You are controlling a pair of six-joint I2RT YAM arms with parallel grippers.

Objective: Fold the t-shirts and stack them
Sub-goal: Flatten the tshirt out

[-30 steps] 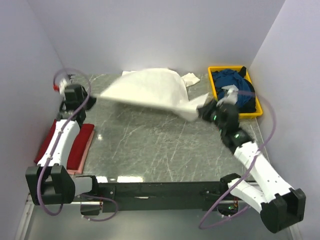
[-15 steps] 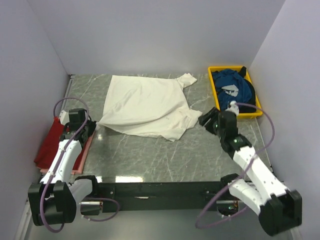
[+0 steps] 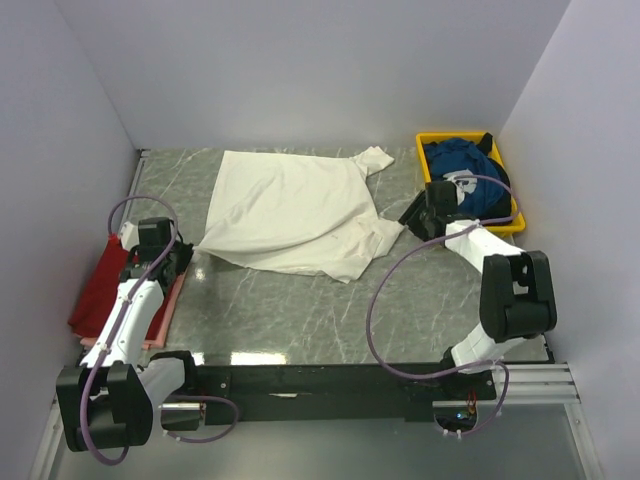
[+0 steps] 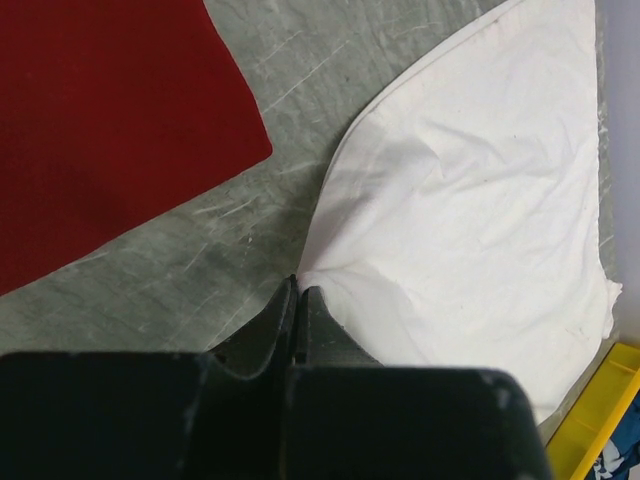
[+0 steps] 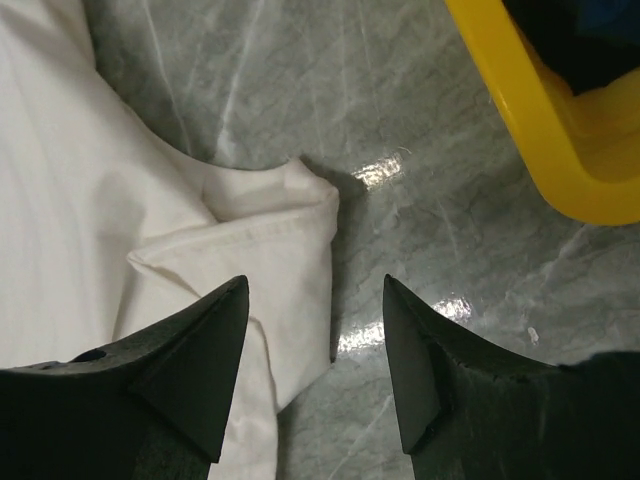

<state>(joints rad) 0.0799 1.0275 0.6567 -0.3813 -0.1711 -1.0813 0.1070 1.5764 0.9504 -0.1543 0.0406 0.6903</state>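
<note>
The cream-white t-shirt (image 3: 295,210) lies spread, somewhat wrinkled, on the marble table. My left gripper (image 3: 187,250) is shut on its near-left corner; in the left wrist view the cloth (image 4: 470,200) gathers into the closed jaws of that gripper (image 4: 300,290). My right gripper (image 3: 412,218) is open and empty just above the shirt's right sleeve (image 5: 285,240), its jaws (image 5: 315,285) wide apart over the hem. The dark red t-shirt (image 3: 105,285) lies folded at the left edge and also shows in the left wrist view (image 4: 100,120). The blue t-shirt (image 3: 465,170) is bunched in the tray.
The yellow plastic tray (image 3: 432,180) stands at the back right, close to my right gripper; its rim also shows in the right wrist view (image 5: 530,110). White walls close in the table on three sides. The arm bases and cables sit at the near edge.
The white shirt, held up in the air by both grippers a second ago, now lies on the table. The right gripper has let go and come down over the shirt's right sleeve.
</note>
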